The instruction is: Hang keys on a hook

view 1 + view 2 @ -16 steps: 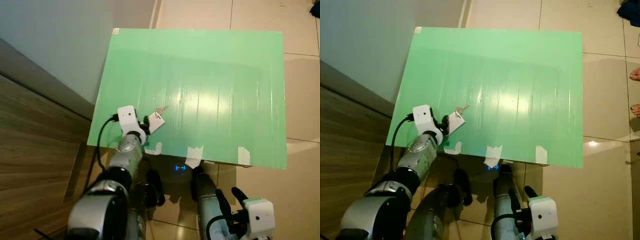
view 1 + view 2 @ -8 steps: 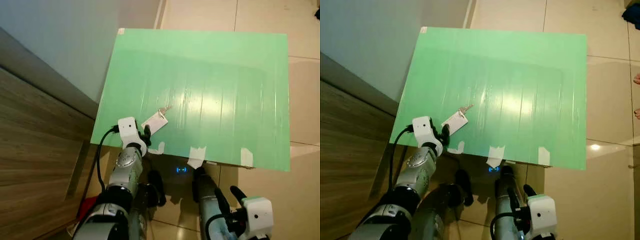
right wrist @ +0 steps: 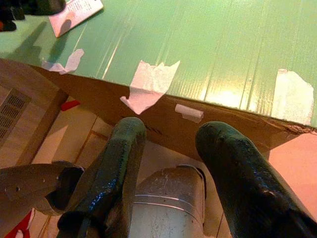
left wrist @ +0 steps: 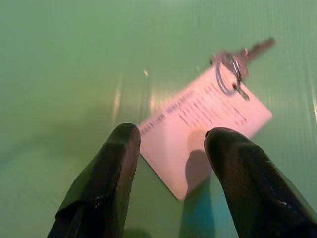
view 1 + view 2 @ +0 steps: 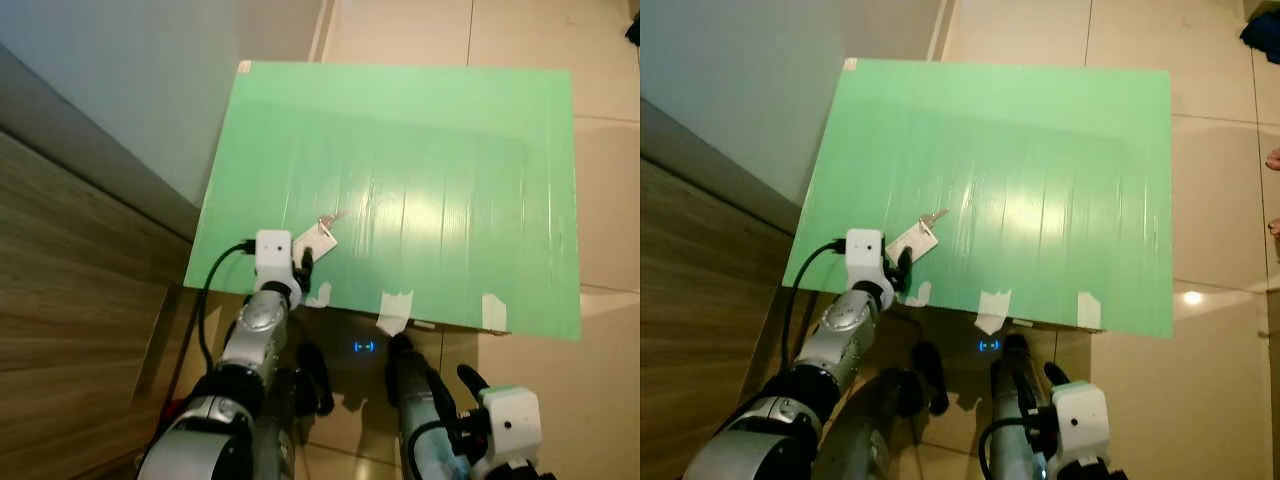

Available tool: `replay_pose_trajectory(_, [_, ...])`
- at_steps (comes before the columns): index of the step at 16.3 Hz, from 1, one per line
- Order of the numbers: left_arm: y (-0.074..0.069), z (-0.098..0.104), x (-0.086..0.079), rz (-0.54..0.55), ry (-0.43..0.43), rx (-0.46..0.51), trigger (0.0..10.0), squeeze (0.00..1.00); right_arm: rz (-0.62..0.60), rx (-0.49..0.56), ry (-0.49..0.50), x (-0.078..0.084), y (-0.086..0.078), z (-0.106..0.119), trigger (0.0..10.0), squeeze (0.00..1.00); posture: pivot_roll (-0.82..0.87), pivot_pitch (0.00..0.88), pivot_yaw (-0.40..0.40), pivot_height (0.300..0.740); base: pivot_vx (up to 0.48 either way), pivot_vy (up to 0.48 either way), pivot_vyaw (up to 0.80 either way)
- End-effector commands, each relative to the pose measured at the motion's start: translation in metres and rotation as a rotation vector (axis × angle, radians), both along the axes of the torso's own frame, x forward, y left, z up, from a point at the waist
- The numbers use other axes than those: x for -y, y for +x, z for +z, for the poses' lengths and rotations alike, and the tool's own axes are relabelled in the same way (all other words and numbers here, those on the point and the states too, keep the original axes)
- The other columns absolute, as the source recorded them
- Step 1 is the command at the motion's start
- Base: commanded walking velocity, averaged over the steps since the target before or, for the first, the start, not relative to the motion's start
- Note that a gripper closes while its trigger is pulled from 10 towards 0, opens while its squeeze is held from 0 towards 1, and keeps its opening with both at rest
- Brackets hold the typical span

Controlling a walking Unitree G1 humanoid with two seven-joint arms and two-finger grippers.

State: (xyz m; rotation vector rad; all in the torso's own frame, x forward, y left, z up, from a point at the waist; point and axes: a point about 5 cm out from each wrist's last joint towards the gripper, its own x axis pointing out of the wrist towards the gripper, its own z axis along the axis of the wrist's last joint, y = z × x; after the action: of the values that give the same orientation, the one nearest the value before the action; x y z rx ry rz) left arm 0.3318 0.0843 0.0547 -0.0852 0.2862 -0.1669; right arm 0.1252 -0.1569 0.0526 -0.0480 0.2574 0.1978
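A green corrugated board (image 5: 420,170) lies flat on a box, its near edge fastened with strips of white tape (image 5: 393,312). On the board, toward its 7 o'clock corner, rests a white key tag (image 4: 205,129) with printed text, joined by a metal split ring (image 4: 229,73) to a silver key (image 4: 250,50) that points away toward 1 o'clock from the tag.

The left gripper (image 4: 173,144) hovers at the near end of the tag, its two black fingers (image 4: 106,181) spread apart, one on each side of the tag's near corner; the fingers close on nothing, and whether the tips touch the board cannot be told. From the head views, this gripper (image 5: 300,262) sits at the board's near-left edge, with the tag (image 5: 315,240) just beyond it at about 1 o'clock.

The right gripper (image 3: 166,139) hovers higher than the board, in front of its near edge, fingers parted and empty, pointing toward the taped cardboard side of the box (image 3: 163,119). A blue light (image 5: 364,347) glows under the board's edge. Beige floor tiles (image 5: 610,180) lie at 3 o'clock, a wooden panel (image 5: 70,290) at 9 o'clock.
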Motion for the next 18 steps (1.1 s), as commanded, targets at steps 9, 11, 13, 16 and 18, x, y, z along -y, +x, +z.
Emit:
replay_pose_trajectory(9, [-0.02, -0.013, 0.036, -0.063, -0.123, -0.035, 10.0, 0.0, 0.001, -0.037, 0.001, -0.004, -0.007, -0.013, 10.0, 0.0, -0.45, 0.342, 0.177, 0.727, 0.0, 0.0, 0.0])
replay_pose_trajectory(11, [-0.014, -0.01, 0.026, -0.033, -0.119, -0.019, 10.0, 0.0, 0.003, -0.036, 0.001, -0.004, -0.007, -0.014, 10.0, 0.0, -0.45, 0.338, 0.174, 0.727, 0.0, 0.0, 0.0])
replay_pose_trajectory(13, [-0.004, -0.009, 0.012, -0.038, -0.021, -0.029, 10.0, 0.0, 0.005, -0.04, -0.001, -0.003, -0.006, -0.017, 10.0, 0.0, -0.44, 0.339, 0.17, 0.727, 0.0, 0.0, 0.0])
replay_pose_trajectory(16, [0.007, -0.003, 0.005, -0.039, 0.04, -0.065, 10.0, 0.0, 0.008, -0.041, 0.0, -0.005, -0.006, -0.02, 10.0, 0.0, -0.45, 0.345, 0.176, 0.727, 0.0, 0.0, 0.0])
replay_pose_trajectory(18, [0.008, -0.003, 0.011, -0.053, 0.033, -0.085, 10.0, 0.0, 0.005, -0.036, 0.003, -0.007, -0.006, -0.019, 10.0, 0.0, -0.45, 0.35, 0.183, 0.727, 0.0, 0.0, 0.0])
